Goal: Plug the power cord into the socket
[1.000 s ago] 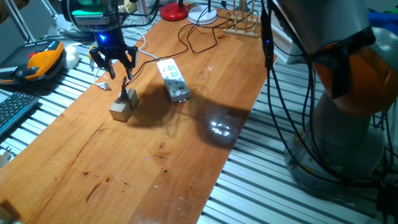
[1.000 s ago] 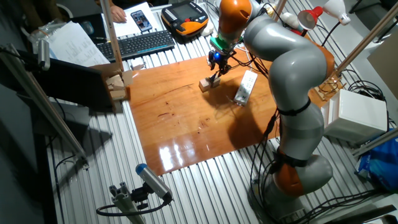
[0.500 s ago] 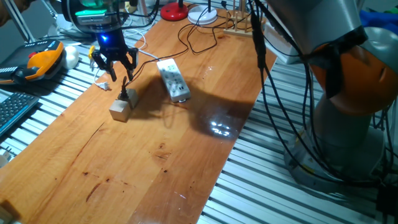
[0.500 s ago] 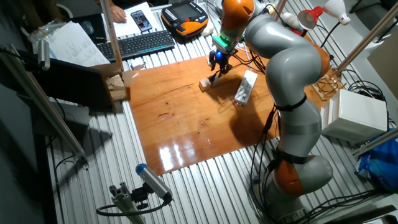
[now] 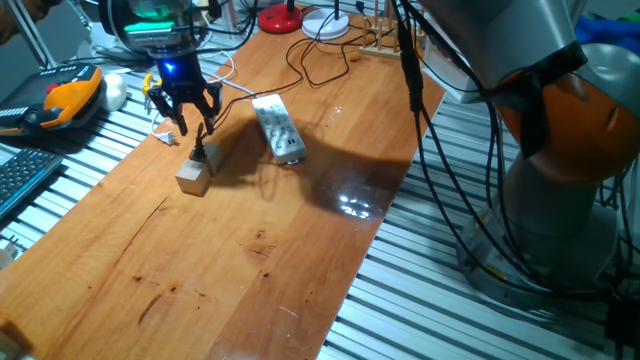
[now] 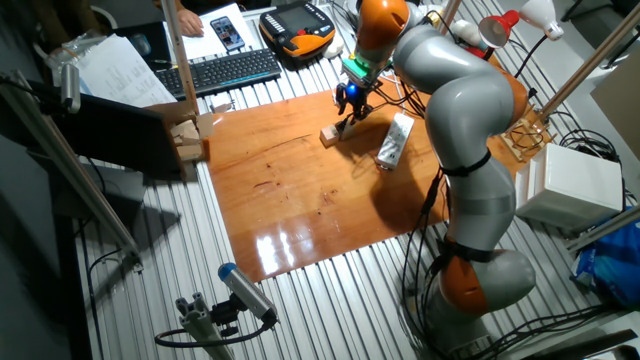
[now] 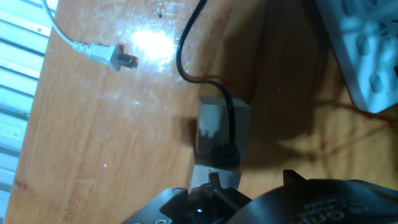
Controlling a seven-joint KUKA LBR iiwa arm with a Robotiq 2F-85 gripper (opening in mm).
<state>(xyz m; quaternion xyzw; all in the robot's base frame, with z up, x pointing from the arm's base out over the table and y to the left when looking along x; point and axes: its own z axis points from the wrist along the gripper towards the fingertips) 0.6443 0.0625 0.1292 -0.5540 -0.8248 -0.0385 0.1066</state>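
Above the wooden cubes [image 5: 196, 170], the jaws [image 5: 186, 118] (apparently apart) hover; the power cord [image 7: 219, 102] lies lengthwise.

One fixed view looks along the wooden table [image 5: 250, 250] from its near end; the other looks down from high beside it. Both share the power strip [image 5: 277, 127], which the close, downward hand view clips.

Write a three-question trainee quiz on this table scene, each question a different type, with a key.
1. True or false: the black plug is already in the power strip.
2. The black plug rests on: A) wooden cubes B) the power strip C) the keyboard.
3. Fill in: the white cable lies ___ on the table.

Key: 1 false. 2 A. 3 unplugged. The gripper hangs above the cubes.
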